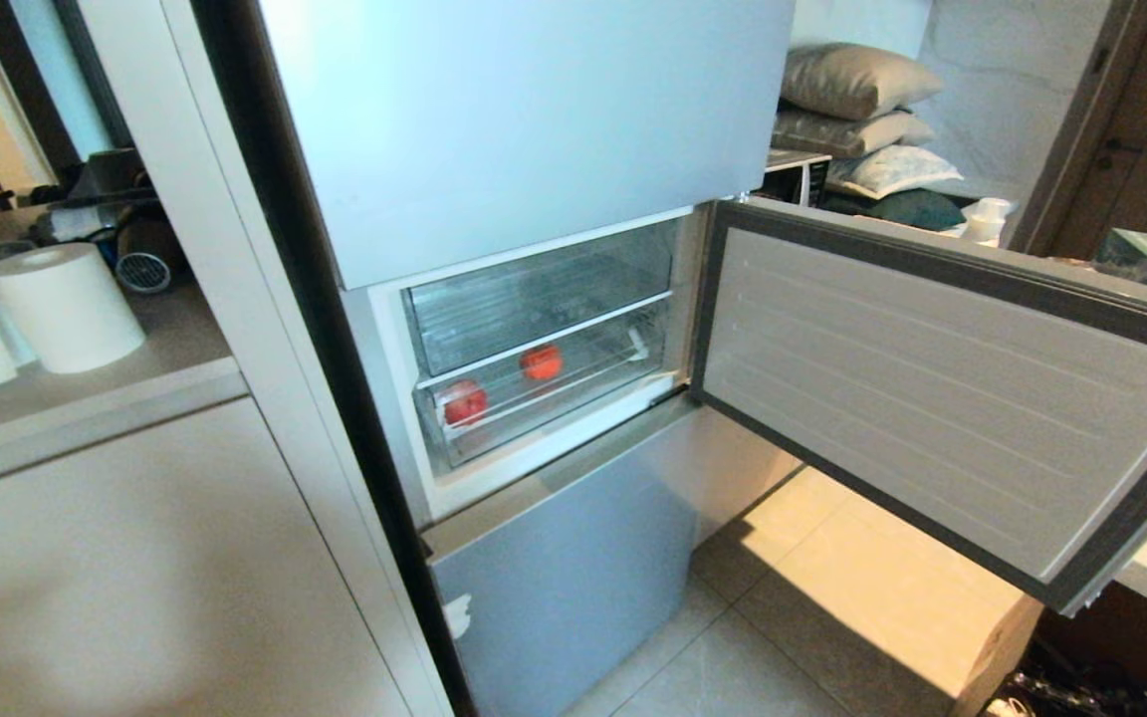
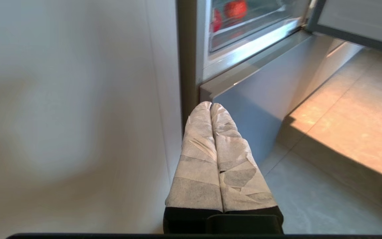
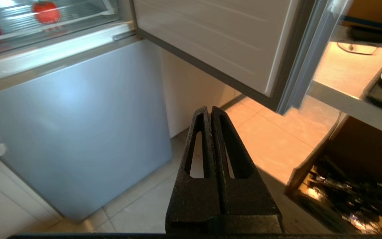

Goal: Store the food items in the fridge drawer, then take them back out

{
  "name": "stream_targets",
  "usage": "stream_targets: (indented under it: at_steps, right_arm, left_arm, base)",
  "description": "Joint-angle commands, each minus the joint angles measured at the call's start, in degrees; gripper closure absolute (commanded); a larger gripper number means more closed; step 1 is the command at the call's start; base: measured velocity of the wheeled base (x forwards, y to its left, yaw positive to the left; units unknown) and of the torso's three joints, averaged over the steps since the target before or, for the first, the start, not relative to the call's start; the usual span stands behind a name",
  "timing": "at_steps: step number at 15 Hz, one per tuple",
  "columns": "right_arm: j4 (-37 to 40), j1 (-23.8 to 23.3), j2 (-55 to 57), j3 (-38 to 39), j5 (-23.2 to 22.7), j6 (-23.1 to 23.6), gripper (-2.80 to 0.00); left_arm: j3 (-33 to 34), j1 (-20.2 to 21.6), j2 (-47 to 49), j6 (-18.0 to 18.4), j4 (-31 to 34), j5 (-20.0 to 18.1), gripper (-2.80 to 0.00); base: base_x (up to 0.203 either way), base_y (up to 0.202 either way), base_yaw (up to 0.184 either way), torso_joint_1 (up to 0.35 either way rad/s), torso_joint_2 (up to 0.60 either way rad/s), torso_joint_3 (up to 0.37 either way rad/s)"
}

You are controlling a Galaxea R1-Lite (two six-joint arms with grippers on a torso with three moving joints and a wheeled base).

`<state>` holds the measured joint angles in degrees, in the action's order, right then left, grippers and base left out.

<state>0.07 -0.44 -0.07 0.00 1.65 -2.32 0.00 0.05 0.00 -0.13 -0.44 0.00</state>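
- Food items: two small round red-orange fruits are visible in the open fridge compartment. One fruit (image 1: 542, 361) sits toward the middle; the second fruit (image 1: 465, 402) sits nearer the left wall. Both lie behind clear plastic, so they appear stored rather than taken out.
- Fridge drawer (image 1: 544, 398): the lower clear drawer appears pushed in, its front wall flush with the compartment opening. Both fruits rest on the same level. An upper clear bin (image 1: 534, 299) sits above it.
- Fridge door (image 1: 932, 398): swung wide to the right, leaving unobstructed access to the compartment.
- Left gripper (image 2: 211, 105): taped fingers pressed together, holding nothing, low beside the white cabinet panel (image 2: 78, 116) and aimed up toward the compartment. Out of the head view.
- Right gripper (image 3: 208, 109): black fingers pressed together, empty, hanging low over the tiled floor (image 3: 264, 146) below the door, apparently parked.
- Judgement: storing looks complete; retrieval remains, and calls for pulling the drawer out first.
- Surroundings: a paper roll (image 1: 66, 309) stands on the bench (image 1: 175, 339) at left.
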Motion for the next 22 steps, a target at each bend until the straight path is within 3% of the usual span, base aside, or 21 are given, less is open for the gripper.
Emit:
stream_targets:
  at_steps: [1, 16, 22]
  right_arm:
    - [0.01, 0.0, 0.07, 0.0, 0.05, -0.06, 0.0]
    - [0.01, 0.0, 0.07, 0.0, 0.11, -0.14, 0.0]
    - [0.01, 0.0, 0.07, 0.0, 0.02, -0.06, 0.0]
  left_arm:
    - [0.09, 0.04, 0.09, -0.04, 0.0, 0.0, 0.0]
    - [0.09, 0.04, 0.09, -0.04, 0.0, 0.08, 0.0]
    - [0.09, 0.04, 0.09, -0.04, 0.0, 0.0, 0.0]
  base:
    - [-0.002, -0.004, 0.109, 0.009, 0.0, 0.003]
    - [0.001, -0.008, 0.171, 0.002, 0.0, 0.003]
    - [0.0, -0.001, 0.013, 0.001, 0.0, 0.0]
